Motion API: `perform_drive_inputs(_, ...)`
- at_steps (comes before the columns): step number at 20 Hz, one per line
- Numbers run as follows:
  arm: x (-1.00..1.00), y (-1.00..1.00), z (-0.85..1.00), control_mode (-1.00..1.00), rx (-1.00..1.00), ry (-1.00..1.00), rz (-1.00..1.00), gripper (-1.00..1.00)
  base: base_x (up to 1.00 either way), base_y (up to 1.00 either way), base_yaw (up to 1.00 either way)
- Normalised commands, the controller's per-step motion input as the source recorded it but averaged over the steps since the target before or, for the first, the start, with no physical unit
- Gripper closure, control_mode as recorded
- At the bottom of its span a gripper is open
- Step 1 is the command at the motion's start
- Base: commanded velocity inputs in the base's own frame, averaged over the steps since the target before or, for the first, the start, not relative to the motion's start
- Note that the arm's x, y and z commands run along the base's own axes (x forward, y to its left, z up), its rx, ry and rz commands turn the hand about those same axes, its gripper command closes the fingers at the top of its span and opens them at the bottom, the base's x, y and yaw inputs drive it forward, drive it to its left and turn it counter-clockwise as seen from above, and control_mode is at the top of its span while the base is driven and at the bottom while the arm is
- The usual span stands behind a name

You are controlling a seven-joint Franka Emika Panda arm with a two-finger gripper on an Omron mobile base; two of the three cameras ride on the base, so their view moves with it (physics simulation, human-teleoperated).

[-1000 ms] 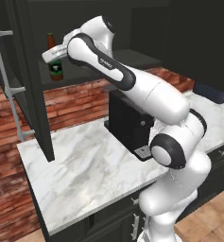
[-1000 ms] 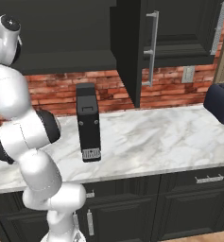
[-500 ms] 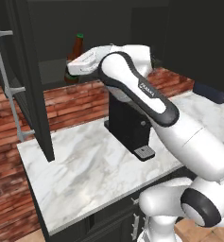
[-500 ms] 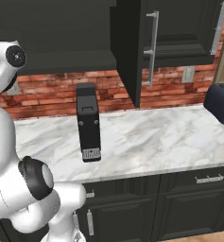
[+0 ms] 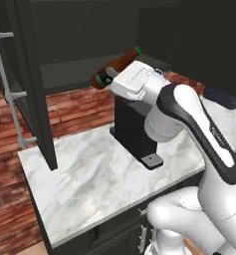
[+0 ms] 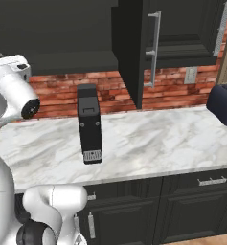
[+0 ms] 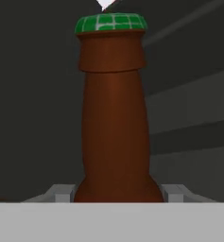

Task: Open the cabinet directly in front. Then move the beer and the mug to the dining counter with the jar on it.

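Hand view: tool (image 7: 116,193) grips smooth brown glass beer (image 7: 114,127), green-capped.

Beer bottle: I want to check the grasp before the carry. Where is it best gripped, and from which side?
Grip the beer bottle on its wide body below the shoulder, side-on, as the gripper does now; the tapering neck would probably slip.
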Motion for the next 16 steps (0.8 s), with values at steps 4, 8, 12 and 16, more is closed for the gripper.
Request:
perform_drive_inputs(4, -1.0, -0.6, 0.75, -1.0, 0.38, 0.0, -0.03, 1.0, 0.0, 0.0, 0.0)
perform_drive_inputs(8, -1.0, -0.7, 0.06, -1.0, 0.21, 0.11, 0.0, 1.0, 0.0, 0.0, 0.0)
perform_drive_inputs(12, -1.0, -0.62, -0.58, -1.0, -0.04, 0.39, 0.0, 1.0, 0.0, 0.0, 0.0)
perform_drive_inputs(16, -0.99, -0.51, -0.36, -1.0, -0.08, 0.6, 0.0, 1.0, 0.0, 0.0, 0.0)
